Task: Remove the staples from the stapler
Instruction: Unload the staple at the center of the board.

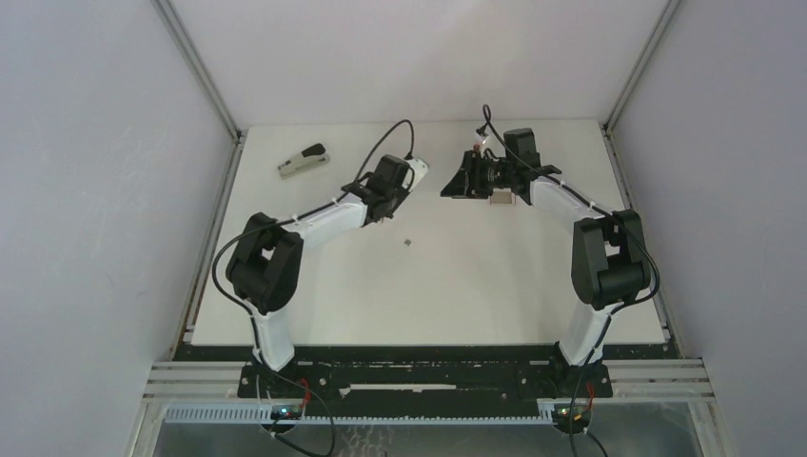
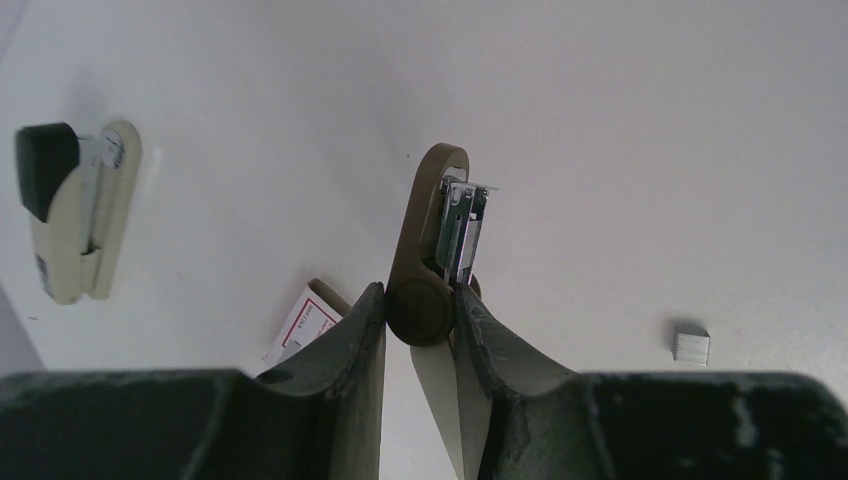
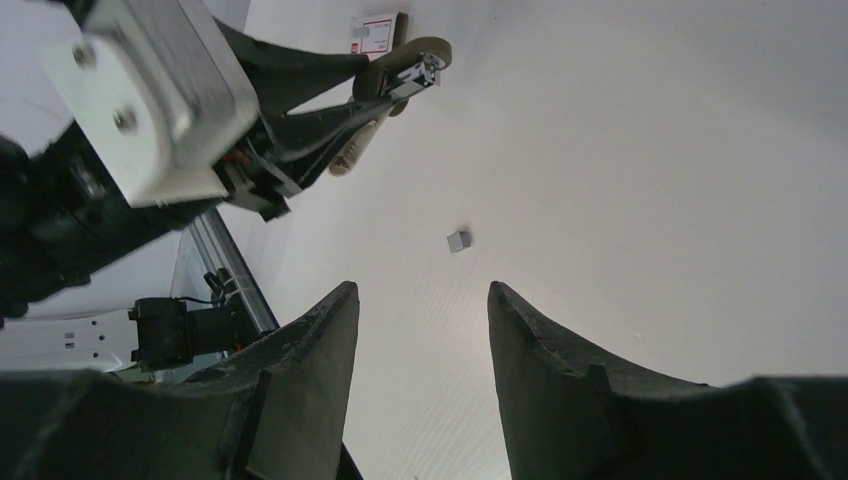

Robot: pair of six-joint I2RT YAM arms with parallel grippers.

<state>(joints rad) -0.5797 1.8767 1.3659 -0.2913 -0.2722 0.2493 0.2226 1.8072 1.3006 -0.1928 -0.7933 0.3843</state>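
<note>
My left gripper (image 2: 421, 305) is shut on the hinge end of an olive-brown stapler (image 2: 425, 235), held up off the table. The stapler's metal magazine (image 2: 462, 228) faces the camera. I cannot tell whether staples sit inside it. A small silver block of staples (image 2: 691, 345) lies loose on the white table, also seen as staples (image 1: 407, 243) and staples (image 3: 458, 240). My right gripper (image 3: 420, 300) is open and empty above the table. It faces the left gripper (image 1: 404, 181) and the held stapler (image 3: 405, 72) from the right.
A second stapler (image 1: 303, 160), beige with a black top, lies at the table's back left, also seen as the stapler (image 2: 70, 215). A pink-and-white box (image 2: 305, 320) lies just under the left gripper. The table's left rail (image 3: 230, 270) runs well away from the right gripper.
</note>
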